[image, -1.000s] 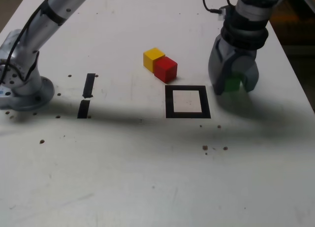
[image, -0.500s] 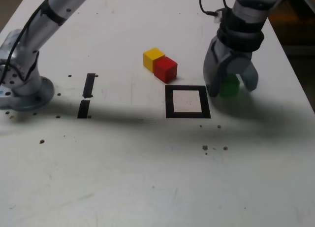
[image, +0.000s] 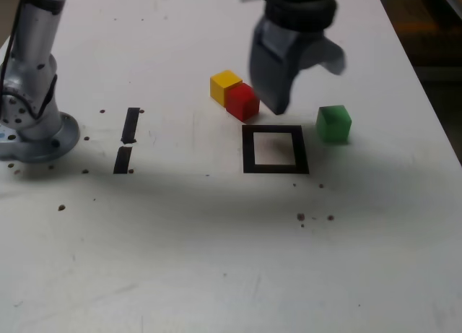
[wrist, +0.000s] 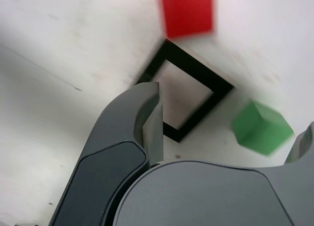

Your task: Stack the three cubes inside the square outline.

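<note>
The gripper (image: pixel 299 84) hangs above the table at upper centre of the exterior view, fingers spread wide and carrying nothing. Below it the square outline (image: pixel 248 149) sits empty. The green cube (image: pixel 333 123) rests on the table just off the outline's right edge, outside the tape. The red cube (image: pixel 242 101) and yellow cube (image: pixel 225 84) touch each other just up-left of the frame. No cube is stacked yet; I'd guess red is the target.
</note>
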